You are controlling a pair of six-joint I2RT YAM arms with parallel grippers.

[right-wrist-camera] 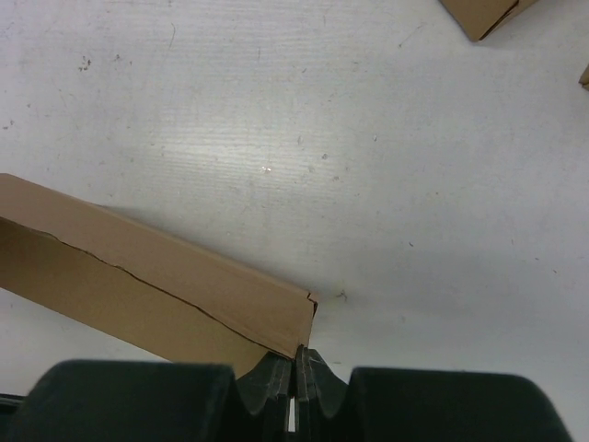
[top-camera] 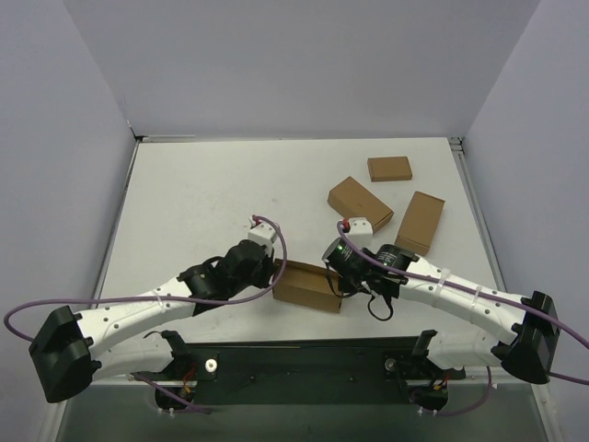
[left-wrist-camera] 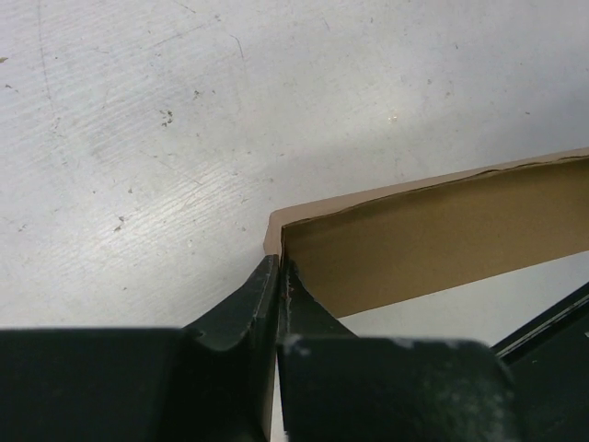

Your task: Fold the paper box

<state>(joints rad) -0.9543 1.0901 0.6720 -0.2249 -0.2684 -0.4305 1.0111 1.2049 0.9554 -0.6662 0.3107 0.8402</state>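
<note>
The paper box [top-camera: 306, 284] is a brown cardboard blank held partly folded in the air above the table's front middle, between my two grippers. My left gripper [top-camera: 273, 274] is shut on the box's left end wall; in the left wrist view its fingers [left-wrist-camera: 276, 281] pinch the cardboard corner [left-wrist-camera: 276, 226], with a long side wall [left-wrist-camera: 442, 230] running right. My right gripper [top-camera: 337, 280] is shut on the box's right end; in the right wrist view its fingertips [right-wrist-camera: 296, 361] clamp the corner [right-wrist-camera: 299, 318] of the folded wall [right-wrist-camera: 138, 267].
Three small ready-made brown boxes lie at the back right: one [top-camera: 389, 168] farthest back, one [top-camera: 360, 203] in the middle, one [top-camera: 421, 221] to the right. A corner of one shows in the right wrist view [right-wrist-camera: 479, 14]. Walls enclose the white table [top-camera: 202, 203].
</note>
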